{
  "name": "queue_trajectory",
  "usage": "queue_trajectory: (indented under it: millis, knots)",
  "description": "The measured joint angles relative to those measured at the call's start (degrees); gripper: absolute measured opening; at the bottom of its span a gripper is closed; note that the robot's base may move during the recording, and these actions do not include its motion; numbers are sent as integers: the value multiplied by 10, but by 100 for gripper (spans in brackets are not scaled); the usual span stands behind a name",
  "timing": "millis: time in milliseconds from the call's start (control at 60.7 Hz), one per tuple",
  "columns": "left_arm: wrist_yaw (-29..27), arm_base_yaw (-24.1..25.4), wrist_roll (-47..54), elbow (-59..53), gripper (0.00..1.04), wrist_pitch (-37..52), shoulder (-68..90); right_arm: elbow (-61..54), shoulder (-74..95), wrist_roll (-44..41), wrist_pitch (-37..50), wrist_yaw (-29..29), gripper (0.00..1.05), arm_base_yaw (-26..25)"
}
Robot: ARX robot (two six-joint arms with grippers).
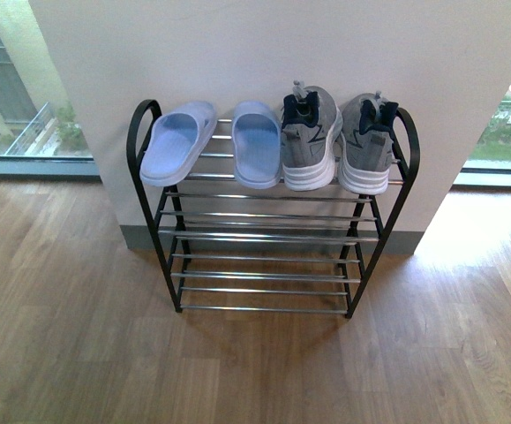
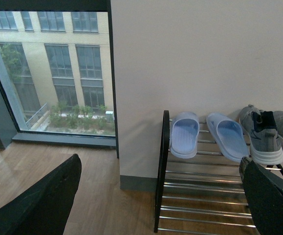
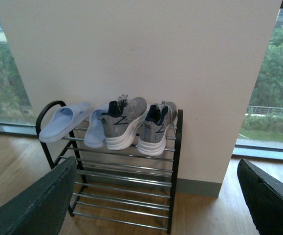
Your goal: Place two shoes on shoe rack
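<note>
In the front view, two slides (image 1: 211, 141) and two sneakers (image 1: 336, 141) are sitting side by side on the rack's (image 1: 273, 238) top tier, slides on the left. In the left wrist view, the left gripper (image 2: 156, 196) is hanging wide open and empty. In the right wrist view, the right gripper (image 3: 156, 200) is likewise gaping, holding nothing.

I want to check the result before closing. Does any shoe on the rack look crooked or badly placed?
One thing stands out: the leftmost pale blue slide lies angled on the top tier of the shoe rack, its end overhanging the front bar. The other slide and both grey sneakers sit roughly straight.
</note>
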Motion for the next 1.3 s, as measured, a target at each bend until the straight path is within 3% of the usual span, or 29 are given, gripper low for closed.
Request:
queue_trajectory:
  millis: [1301]
  knots:
    - [0, 0, 0, 0, 95, 0, 0, 0, 0, 0, 0, -1, 95, 0]
